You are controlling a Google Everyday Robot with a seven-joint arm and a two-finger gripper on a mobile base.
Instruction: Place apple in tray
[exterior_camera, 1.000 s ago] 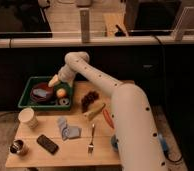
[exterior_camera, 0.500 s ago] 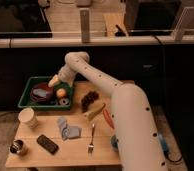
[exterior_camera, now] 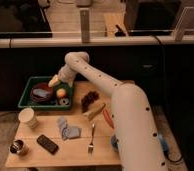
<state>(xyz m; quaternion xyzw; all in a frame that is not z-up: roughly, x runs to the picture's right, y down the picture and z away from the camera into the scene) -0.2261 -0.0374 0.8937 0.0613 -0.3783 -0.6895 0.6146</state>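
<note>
The apple (exterior_camera: 61, 92) is a small orange-yellow ball lying inside the tray (exterior_camera: 26, 94), a dark green bin at the table's back left, in its right part. My gripper (exterior_camera: 54, 81) hangs over the tray, just above and to the left of the apple, at the end of the white arm (exterior_camera: 97, 80) reaching in from the right. The apple looks apart from the gripper.
A reddish-brown bowl (exterior_camera: 40, 93) and a whitish ring (exterior_camera: 65, 101) also lie in the tray. On the table are dark grapes (exterior_camera: 90, 97), a red chili (exterior_camera: 108, 119), a fork (exterior_camera: 91, 137), a blue cloth (exterior_camera: 67, 129), a paper cup (exterior_camera: 27, 117), a phone (exterior_camera: 47, 144) and a can (exterior_camera: 17, 147).
</note>
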